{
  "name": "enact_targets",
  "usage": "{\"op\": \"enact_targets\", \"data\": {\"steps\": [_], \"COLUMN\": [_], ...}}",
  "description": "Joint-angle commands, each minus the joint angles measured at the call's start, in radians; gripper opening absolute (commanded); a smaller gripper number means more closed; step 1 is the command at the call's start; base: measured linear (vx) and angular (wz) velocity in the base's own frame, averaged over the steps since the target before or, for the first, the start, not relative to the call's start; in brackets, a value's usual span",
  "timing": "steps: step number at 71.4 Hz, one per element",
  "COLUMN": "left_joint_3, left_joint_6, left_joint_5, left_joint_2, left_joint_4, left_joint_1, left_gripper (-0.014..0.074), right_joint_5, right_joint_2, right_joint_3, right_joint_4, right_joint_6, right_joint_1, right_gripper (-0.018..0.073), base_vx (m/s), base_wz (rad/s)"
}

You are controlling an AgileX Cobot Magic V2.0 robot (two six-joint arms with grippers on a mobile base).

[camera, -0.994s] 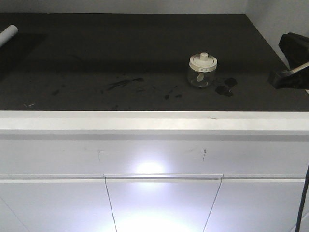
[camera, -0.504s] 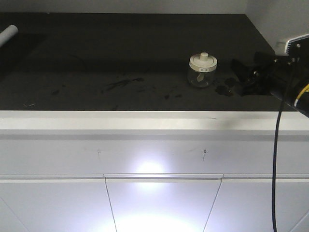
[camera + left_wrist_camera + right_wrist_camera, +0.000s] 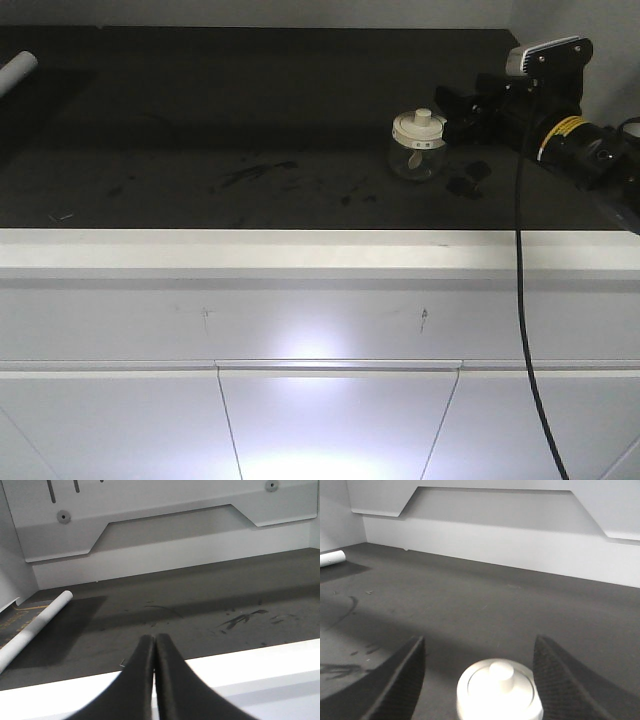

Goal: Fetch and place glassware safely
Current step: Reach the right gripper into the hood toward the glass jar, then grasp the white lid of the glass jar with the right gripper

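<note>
The glassware, a small clear jar (image 3: 417, 150) with a cream-white knobbed lid, stands upright on the dark counter right of centre. My right gripper (image 3: 452, 115) reaches in from the right and hovers just beside the lid. In the right wrist view that gripper (image 3: 480, 640) is open, and the lid (image 3: 500, 692) sits low between the two fingers with a gap on the left side only. In the left wrist view my left gripper (image 3: 153, 639) is shut with nothing in it, over the counter's white front edge. The front view does not show the left gripper.
A white tube (image 3: 16, 70) lies at the far left of the counter; the left wrist view shows this tube (image 3: 35, 625) too. Dark scuffs (image 3: 255, 173) and black scraps (image 3: 468, 178) mark the surface. A white ledge (image 3: 300, 250) fronts the counter, and a white wall (image 3: 520, 545) closes the back.
My right arm has swung in from the right edge, leftward and down, bringing its open gripper next to the jar's lid. The jar has stayed put.
</note>
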Motion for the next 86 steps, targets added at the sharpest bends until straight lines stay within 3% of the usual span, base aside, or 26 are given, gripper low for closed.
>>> {"op": "enact_targets", "data": {"steps": [1, 34, 67, 75, 86], "left_joint_3": [-0.030, -0.030, -0.030, -0.030, -0.030], "left_joint_6": [-0.008, -0.008, -0.008, -0.008, -0.008], "left_joint_5": [-0.068, -0.063, -0.057, -0.056, -0.056], "left_joint_2": [0.004, 0.004, 0.004, 0.004, 0.004], "left_joint_4": [-0.004, -0.004, -0.004, -0.004, -0.004], "left_joint_1": [-0.001, -0.001, -0.001, -0.001, -0.001], "left_gripper": [-0.0007, -0.0007, -0.0007, -0.0007, -0.0007], "right_joint_5": [-0.073, 0.046, 0.050, 0.048, 0.046], "right_joint_2": [0.009, 0.266, 0.327, 0.327, 0.327], "right_joint_3": [-0.090, -0.386, -0.415, -0.415, -0.415], "right_joint_4": [0.021, 0.060, 0.070, 0.070, 0.070], "right_joint_6": [0.001, 0.002, -0.011, -0.011, -0.006], "right_joint_1": [0.008, 0.053, 0.053, 0.053, 0.053], "right_gripper": [0.0456, 0.0456, 0.0445, 0.0368, 0.0120], "base_vx": [0.00, 0.00, 0.00, 0.00, 0.00], "base_wz": [0.00, 0.00, 0.00, 0.00, 0.00]}}
